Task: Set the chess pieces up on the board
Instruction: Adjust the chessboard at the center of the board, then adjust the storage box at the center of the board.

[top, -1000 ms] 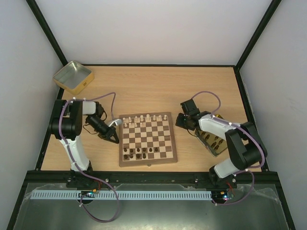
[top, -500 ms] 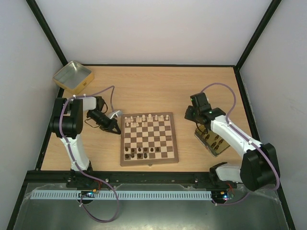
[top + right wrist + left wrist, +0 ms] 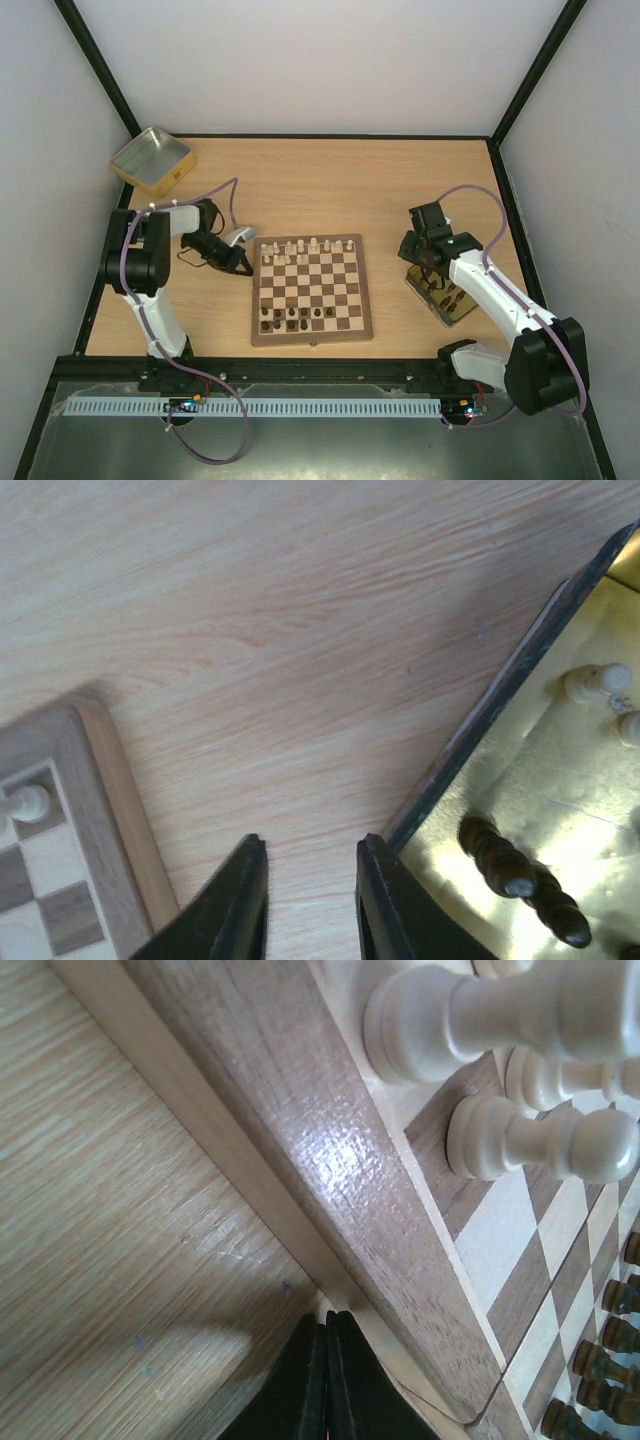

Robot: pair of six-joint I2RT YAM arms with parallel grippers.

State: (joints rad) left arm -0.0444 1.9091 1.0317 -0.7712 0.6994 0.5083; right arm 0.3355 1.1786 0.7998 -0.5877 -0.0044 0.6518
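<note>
The board (image 3: 310, 290) lies in the middle of the table, with several pale pieces (image 3: 300, 248) along its far rows and several dark pieces (image 3: 295, 318) along its near rows. My left gripper (image 3: 243, 266) is shut and empty, its tips touching the board's left edge (image 3: 300, 1150); pale pieces (image 3: 540, 1145) stand close by. My right gripper (image 3: 422, 268) is open and empty above the table between the board's right edge (image 3: 120, 780) and the gold tin (image 3: 560, 770). Dark pieces (image 3: 515, 870) and a pale piece (image 3: 590, 683) lie in that tin.
The gold tin with loose pieces (image 3: 442, 292) lies at the right of the board. A second gold tin (image 3: 152, 160) stands at the far left corner. Black frame posts and white walls bound the table.
My right arm swung from beside the board's far right corner out to the tin's far end. My left gripper moved up along the board's left edge toward its far corner.
</note>
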